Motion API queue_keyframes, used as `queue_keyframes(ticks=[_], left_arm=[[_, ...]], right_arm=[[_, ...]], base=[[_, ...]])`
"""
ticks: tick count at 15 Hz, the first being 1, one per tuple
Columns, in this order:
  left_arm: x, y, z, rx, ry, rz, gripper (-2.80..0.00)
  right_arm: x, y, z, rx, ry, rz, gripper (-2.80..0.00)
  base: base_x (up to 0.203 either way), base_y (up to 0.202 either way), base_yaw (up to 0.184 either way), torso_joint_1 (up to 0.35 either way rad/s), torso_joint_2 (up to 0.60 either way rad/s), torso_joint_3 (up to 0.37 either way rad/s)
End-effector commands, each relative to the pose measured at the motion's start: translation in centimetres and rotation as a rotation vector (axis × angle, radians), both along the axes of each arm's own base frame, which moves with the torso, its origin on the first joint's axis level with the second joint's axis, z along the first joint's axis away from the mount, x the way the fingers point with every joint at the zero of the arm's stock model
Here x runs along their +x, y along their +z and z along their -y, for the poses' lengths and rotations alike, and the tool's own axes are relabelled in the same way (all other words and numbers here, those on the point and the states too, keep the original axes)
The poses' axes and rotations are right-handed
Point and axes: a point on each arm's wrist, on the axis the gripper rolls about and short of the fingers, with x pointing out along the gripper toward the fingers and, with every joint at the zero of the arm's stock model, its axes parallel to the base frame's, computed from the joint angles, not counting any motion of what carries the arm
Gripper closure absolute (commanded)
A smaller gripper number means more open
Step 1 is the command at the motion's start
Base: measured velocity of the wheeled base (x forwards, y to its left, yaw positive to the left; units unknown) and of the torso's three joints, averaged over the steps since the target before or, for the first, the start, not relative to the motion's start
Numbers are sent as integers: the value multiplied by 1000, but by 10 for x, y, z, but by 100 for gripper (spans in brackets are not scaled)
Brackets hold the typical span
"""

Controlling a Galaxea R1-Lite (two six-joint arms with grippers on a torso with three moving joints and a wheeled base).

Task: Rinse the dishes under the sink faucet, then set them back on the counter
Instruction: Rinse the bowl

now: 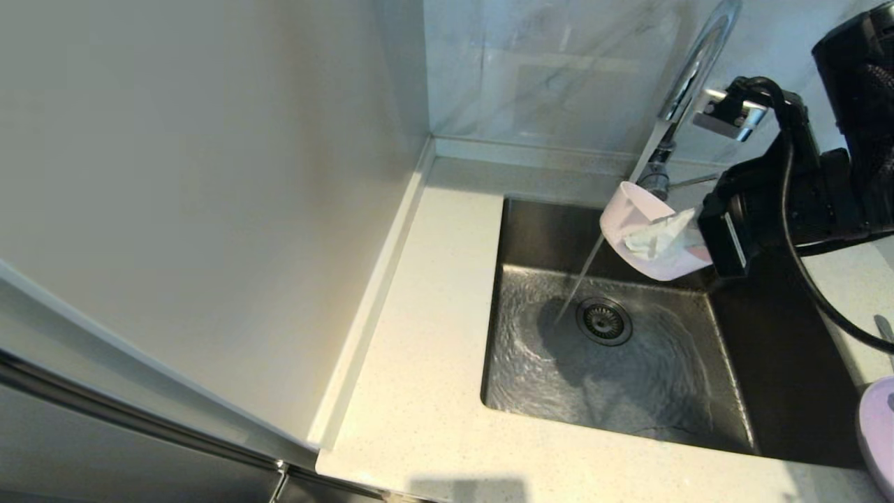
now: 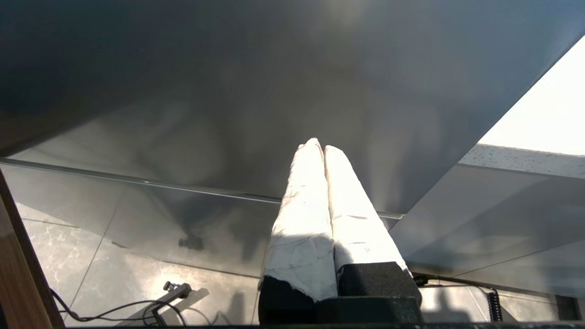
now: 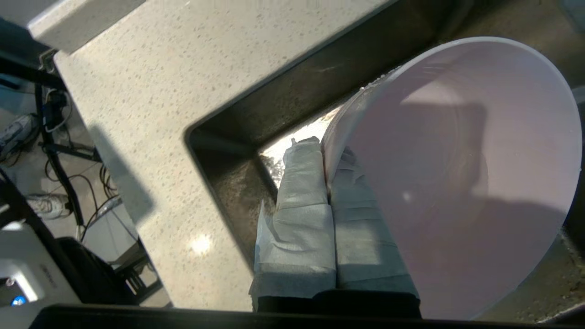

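Water (image 1: 583,279) is seen running from the faucet (image 1: 688,77) into the sink (image 1: 559,377), striking the basin floor just beside the drain (image 1: 604,321). The pink bowl (image 1: 646,241) is held tilted above the sink, next to the stream, its rim pinched by the closed right pincer (image 3: 327,176). At the right edge of the surface (image 1: 419,349) part of the lilac plate (image 1: 878,429) is visible. The left pincer (image 2: 320,148) is kept closed and empty, away from the sink.

Right gripper (image 3: 327,173) fingers (image 3: 301,205) pinch pink bowl (image 3: 457,160) rim, tilted over sink (image 3: 274,114).
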Motion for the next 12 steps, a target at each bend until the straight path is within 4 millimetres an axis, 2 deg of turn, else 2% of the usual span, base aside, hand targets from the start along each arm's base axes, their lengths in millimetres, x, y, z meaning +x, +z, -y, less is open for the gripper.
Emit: queue_keyframes(ticks=[1,12], left_arm=[[0,0,0,0,0,0,0],[0,0,0,0,0,0,0]], right_arm=[[17,-4,-7,-5,-11,-12,0],[49,-9,-15,-18,-64,-11,0]], base=[[0,0,0,0,0,0],[0,0,0,0,0,0]])
